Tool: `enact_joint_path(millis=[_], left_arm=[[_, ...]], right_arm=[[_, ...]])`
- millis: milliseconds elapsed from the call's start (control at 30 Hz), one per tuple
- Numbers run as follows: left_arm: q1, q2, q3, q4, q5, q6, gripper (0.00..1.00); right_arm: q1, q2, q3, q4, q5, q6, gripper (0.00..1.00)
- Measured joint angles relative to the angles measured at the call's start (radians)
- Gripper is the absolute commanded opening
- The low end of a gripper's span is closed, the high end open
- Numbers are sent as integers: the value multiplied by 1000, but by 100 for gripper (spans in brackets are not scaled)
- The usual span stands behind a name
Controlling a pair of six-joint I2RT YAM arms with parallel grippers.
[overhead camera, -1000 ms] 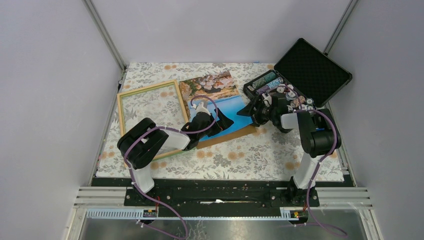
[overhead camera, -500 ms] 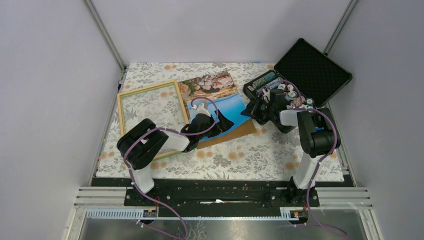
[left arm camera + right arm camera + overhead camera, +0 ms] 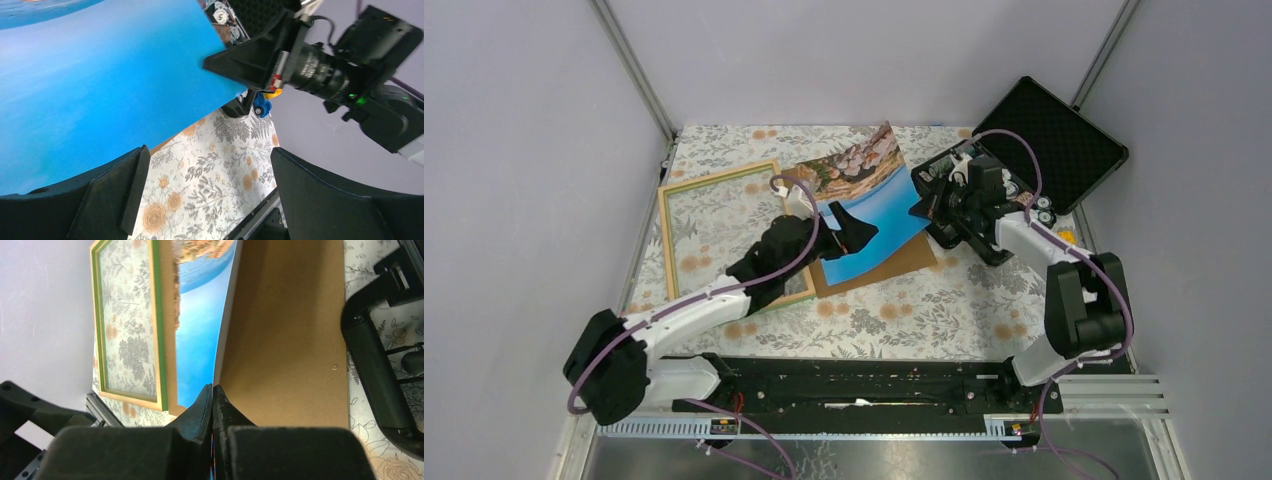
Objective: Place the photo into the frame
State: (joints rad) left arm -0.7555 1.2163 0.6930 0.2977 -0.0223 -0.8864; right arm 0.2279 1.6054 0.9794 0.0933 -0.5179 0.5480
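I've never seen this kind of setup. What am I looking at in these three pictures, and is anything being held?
The left arm and the right arm are robot arms bolted side by side, each ending in a two-finger pincer. The wide picture comes from a fixed camera overhead; the other two come from small cameras on the wrists, so each sees its own pincer. On the flowered cloth lie a green-fronted picture frame, a brown backing panel and an open black case. The right pincer is shut on the edge of the seaside photo, with that side raised off the panel. The left pincer stands open close by, gripping nothing.
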Motion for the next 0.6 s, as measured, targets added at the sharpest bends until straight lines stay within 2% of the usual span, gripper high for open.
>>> enact_joint_path(millis=[267, 433, 600], left_arm=[[44, -30, 206, -418, 26, -23, 99], [51, -92, 220, -550, 46, -60, 99], [96, -169, 219, -582, 62, -100, 99]], right_arm=[[40, -163, 57, -171, 10, -117, 0], [63, -204, 156, -308, 32, -198, 0], [73, -249, 266, -430, 87, -274, 0]])
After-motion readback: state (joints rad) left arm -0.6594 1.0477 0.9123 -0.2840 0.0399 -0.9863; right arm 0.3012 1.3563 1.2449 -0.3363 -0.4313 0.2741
